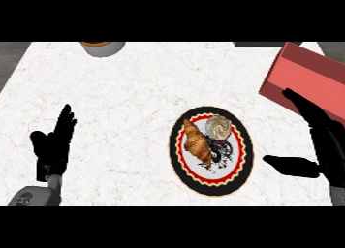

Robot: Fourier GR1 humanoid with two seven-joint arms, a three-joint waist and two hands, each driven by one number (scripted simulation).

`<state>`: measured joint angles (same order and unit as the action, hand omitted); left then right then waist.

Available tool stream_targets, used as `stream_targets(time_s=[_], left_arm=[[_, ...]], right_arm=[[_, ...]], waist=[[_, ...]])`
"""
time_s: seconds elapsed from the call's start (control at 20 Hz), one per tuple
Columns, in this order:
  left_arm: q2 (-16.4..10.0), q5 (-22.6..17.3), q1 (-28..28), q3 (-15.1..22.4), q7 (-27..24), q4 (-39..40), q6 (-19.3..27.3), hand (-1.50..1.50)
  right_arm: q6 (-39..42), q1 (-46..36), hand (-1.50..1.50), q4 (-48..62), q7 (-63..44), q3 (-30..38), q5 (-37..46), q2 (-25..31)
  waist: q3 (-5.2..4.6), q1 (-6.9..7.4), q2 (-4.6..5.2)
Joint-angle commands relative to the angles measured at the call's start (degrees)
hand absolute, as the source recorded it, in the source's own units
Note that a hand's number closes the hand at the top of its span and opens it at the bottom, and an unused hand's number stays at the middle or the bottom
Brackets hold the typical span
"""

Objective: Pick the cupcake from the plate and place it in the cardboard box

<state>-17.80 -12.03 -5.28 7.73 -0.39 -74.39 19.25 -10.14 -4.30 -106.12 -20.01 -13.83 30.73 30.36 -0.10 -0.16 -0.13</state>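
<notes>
Reach stage, judging by the layout: nothing lifted yet. Cupcake [220,127] on the upper part of the plate [174,150], right of centre in the frame, pale swirl of frosting showing, just beside a croissant [196,143] on its left; touching or not, cannot tell. Cardboard box [311,82], reddish, at the upper right, apart from the plate.

Next, probably: bringing the right hand [331,151] leftward over the plate's upper half, curling round the cupcake without nudging the croissant, then lifting and carrying it up and right to the box.

Right hand at the right edge of the frame, beside the plate, fingers straight and pointing up-left, thumb spread wide toward the plate; apart, holding nothing. Left hand [54,145] at the left of the frame over the worktop [133,87], fingers up and relaxed, resting.
</notes>
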Motion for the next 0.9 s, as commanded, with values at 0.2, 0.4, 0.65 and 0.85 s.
stream_targets(time_s=[0.2,0.4,0.65,0.85], left_arm=[[0.7,0.5,-0.1,-1.7,-1.5,1.7,-1.7,0.00],[1.0,2.1,-0.6,-0.7,0.4,0.9,-1.1,0.00],[6.1,4.6,-1.3,0.3,-2.2,3.7,1.8,0.00],[3.2,3.9,1.9,-1.4,2.6,-4.1,-0.3,0.00]], right_arm=[[16.1,-6.1,-1.50,-6.4,-18.6,-5.9,3.1,-1.0],[23.1,-12.9,-1.50,-4.9,-28.4,-10.2,4.0,-5.7],[26.2,-18.8,-1.50,5.1,-31.5,-9.4,6.0,-10.6],[29.0,-17.7,-1.50,5.4,-34.9,-10.2,7.9,-15.0]], waist=[[0.04,0.24,0.06],[0.03,0.56,0.06],[0.05,0.47,0.26],[0.10,0.49,0.07]])
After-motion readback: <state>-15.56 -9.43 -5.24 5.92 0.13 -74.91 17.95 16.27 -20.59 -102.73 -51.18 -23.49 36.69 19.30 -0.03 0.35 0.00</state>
